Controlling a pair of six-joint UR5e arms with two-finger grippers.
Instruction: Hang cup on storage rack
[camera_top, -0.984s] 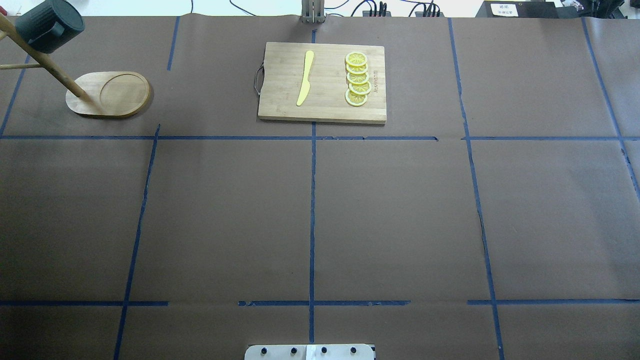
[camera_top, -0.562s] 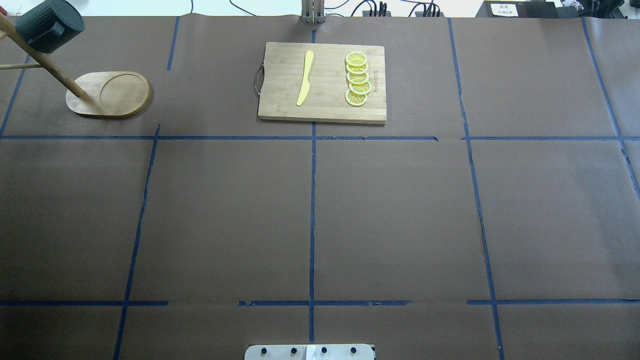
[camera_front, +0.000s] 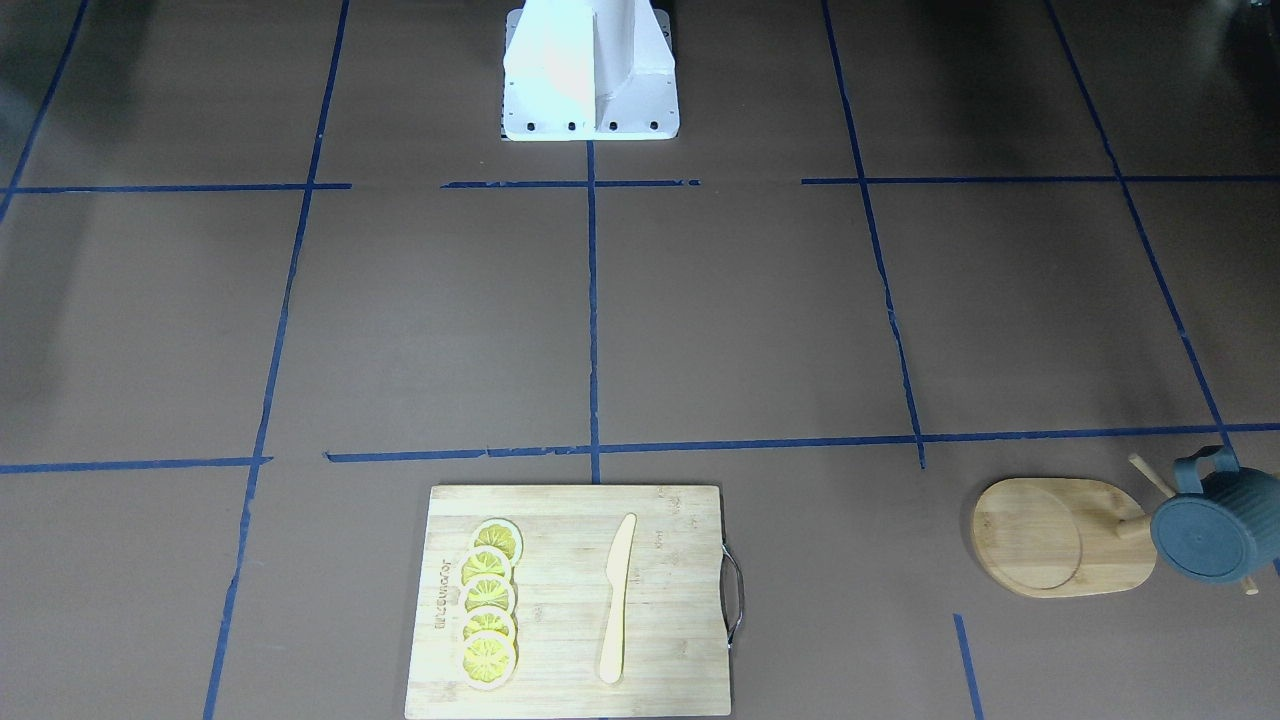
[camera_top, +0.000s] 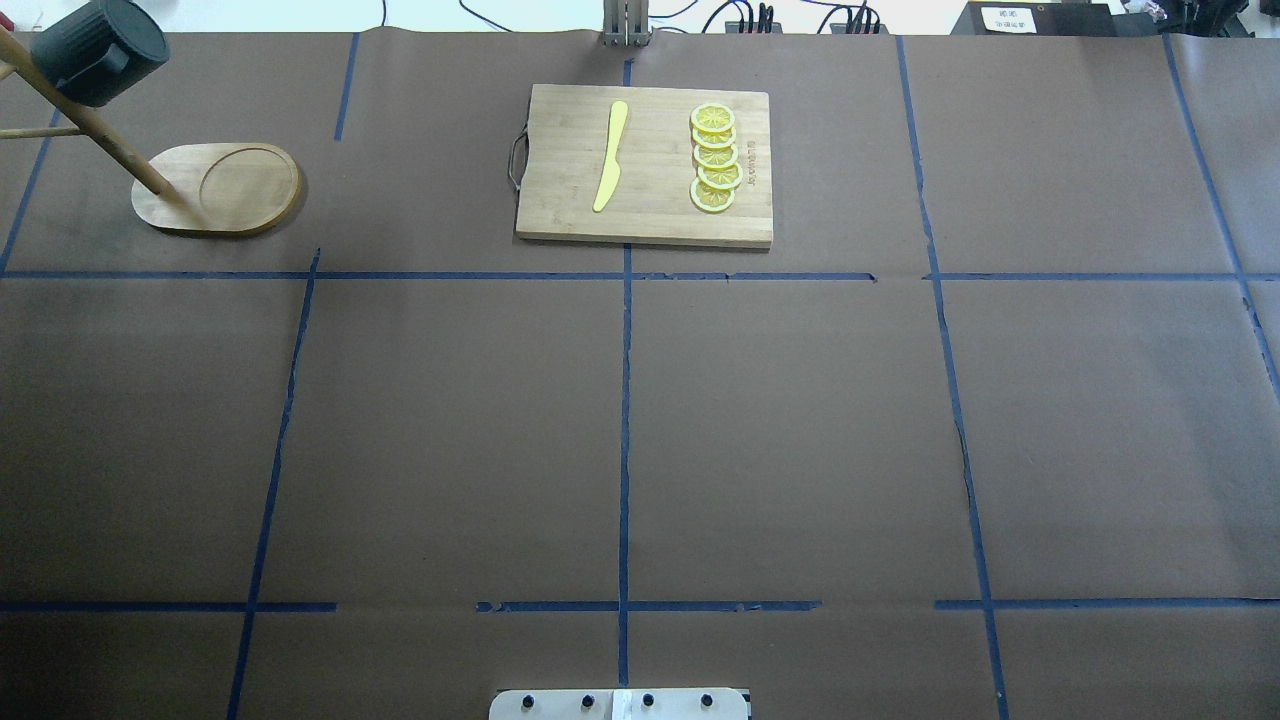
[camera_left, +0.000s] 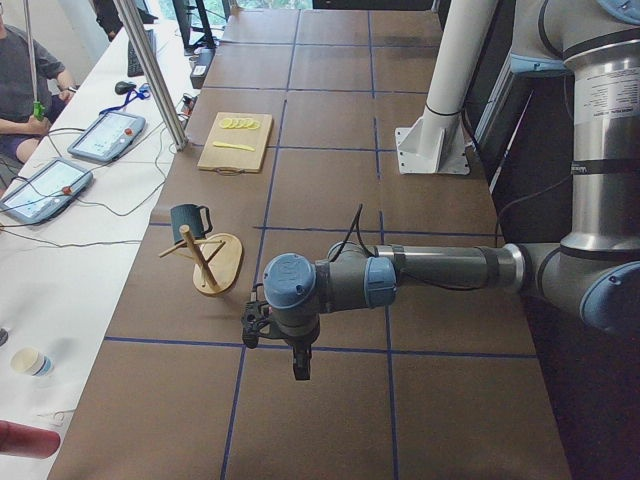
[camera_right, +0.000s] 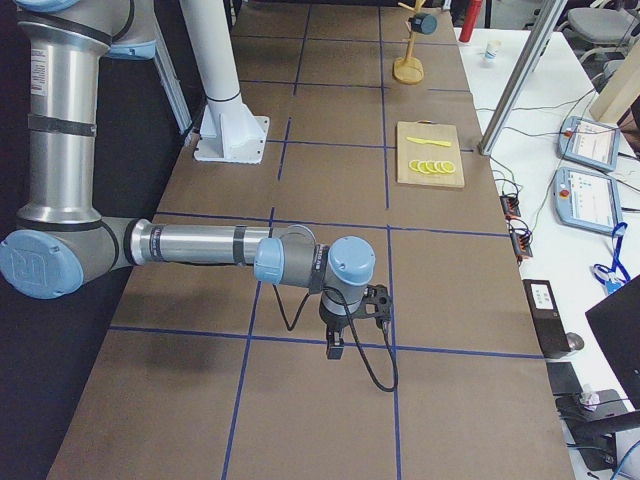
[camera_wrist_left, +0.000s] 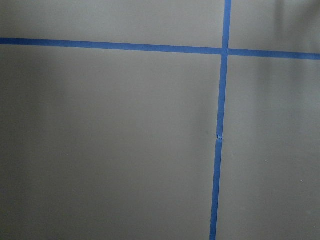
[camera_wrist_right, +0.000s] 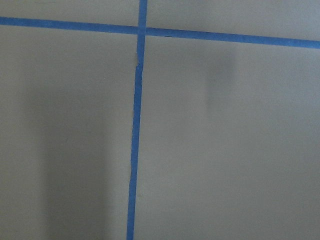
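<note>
The dark blue-grey ribbed cup (camera_top: 95, 50) hangs by its handle on a peg of the bamboo storage rack (camera_top: 215, 190), at the table's far left corner. In the front-facing view the cup (camera_front: 1215, 525) shows its base beside the rack's oval base (camera_front: 1060, 535). Both also show in the left side view, cup (camera_left: 187, 220) and rack (camera_left: 215, 265). My left gripper (camera_left: 300, 368) points down over bare table, away from the rack. My right gripper (camera_right: 334, 348) does the same at the other end. I cannot tell whether either is open or shut. Both wrist views show only brown paper and blue tape.
A bamboo cutting board (camera_top: 645, 165) with a yellow knife (camera_top: 611, 155) and several lemon slices (camera_top: 716, 158) lies at the far middle. The robot's white base (camera_front: 588, 70) stands at the near edge. Tablets and cables lie beyond the far edge.
</note>
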